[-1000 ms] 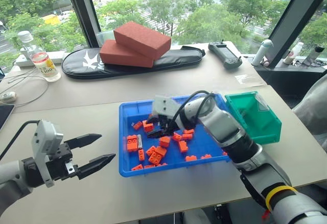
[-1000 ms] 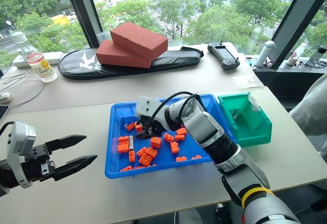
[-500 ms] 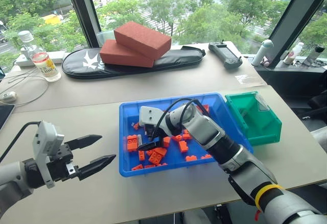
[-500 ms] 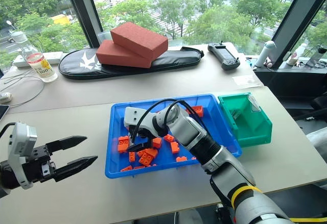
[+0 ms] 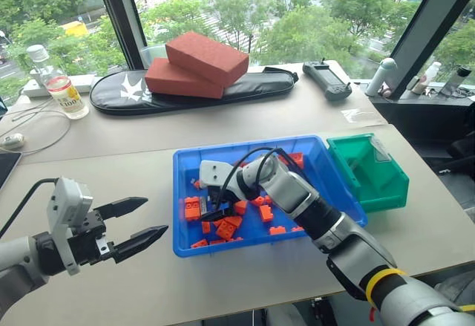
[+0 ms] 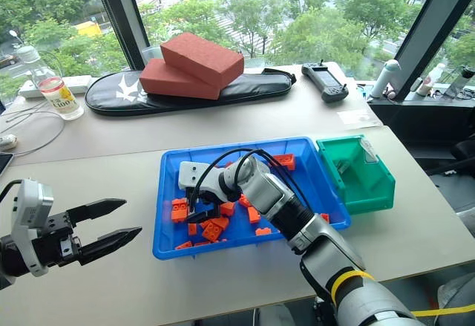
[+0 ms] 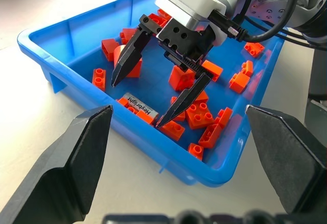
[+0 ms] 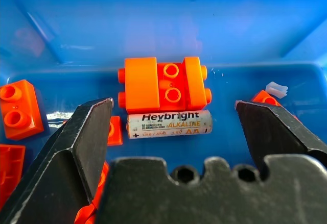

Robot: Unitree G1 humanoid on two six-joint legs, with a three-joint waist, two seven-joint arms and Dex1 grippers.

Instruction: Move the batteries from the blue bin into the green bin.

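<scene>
The blue bin lies mid-table, scattered with orange toy bricks. One of the batteries, grey-silver with printed lettering, lies flat on the bin floor near its left wall, beside a double orange brick. My right gripper is open and lowered inside the bin, one finger on each side of that battery, not touching it. The green bin stands against the blue bin's right end. My left gripper hovers open over the table left of the blue bin, holding nothing.
Two red blocks rest on a black bag at the back. A water bottle and cables are far left, a handheld controller and a white bottle far right. Windows lie behind the table.
My right gripper has moved left across the blue bin and sunk toward its floor, its fingers spreading wider. My left gripper has stayed where it was.
</scene>
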